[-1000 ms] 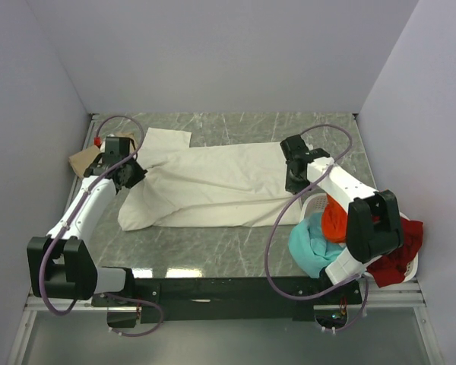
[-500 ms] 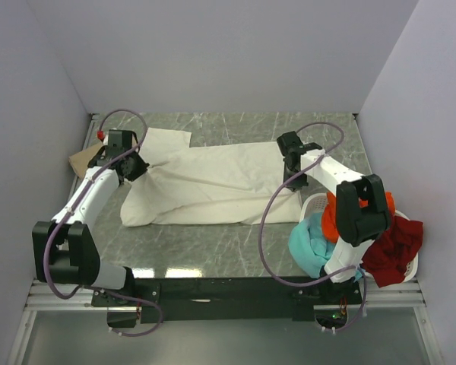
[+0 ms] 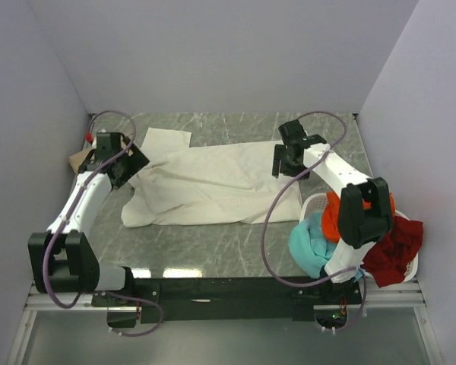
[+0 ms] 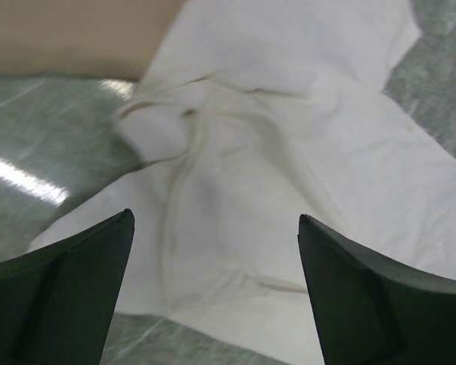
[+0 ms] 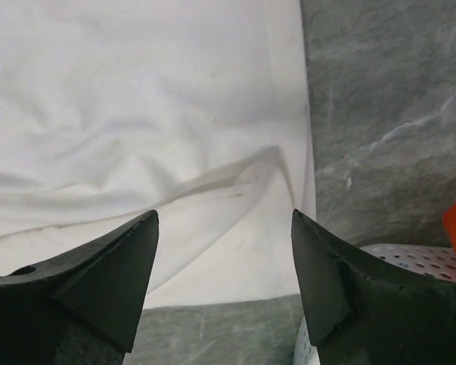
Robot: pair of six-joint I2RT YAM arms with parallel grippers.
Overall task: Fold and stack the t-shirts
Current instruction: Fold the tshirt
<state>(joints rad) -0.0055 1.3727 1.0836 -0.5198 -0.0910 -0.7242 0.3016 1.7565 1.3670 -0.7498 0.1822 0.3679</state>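
Note:
The large cream-white t-shirt (image 3: 213,182) lies spread across the marble table, rumpled at its left end. My left gripper (image 3: 131,166) hovers open over the shirt's left end, near a sleeve. In the left wrist view the cream shirt (image 4: 289,152) fills the space below my open left gripper (image 4: 215,220), with nothing between the fingers. My right gripper (image 3: 280,164) hovers open over the shirt's right edge. In the right wrist view my right gripper (image 5: 223,217) stands above the cream shirt (image 5: 137,114) and its folded corner. A tan t-shirt (image 3: 79,160) lies at the far left.
A white plastic basket (image 3: 313,204) stands at the right front. It holds a teal shirt (image 3: 310,245), an orange shirt (image 3: 334,217) and a dark red shirt (image 3: 397,249) that hangs over its side. Walls close the table on three sides.
Both grippers were shut on the cream shirt and have opened, letting it go. Both have lifted slightly and shifted toward the back. The shirt has settled on the table.

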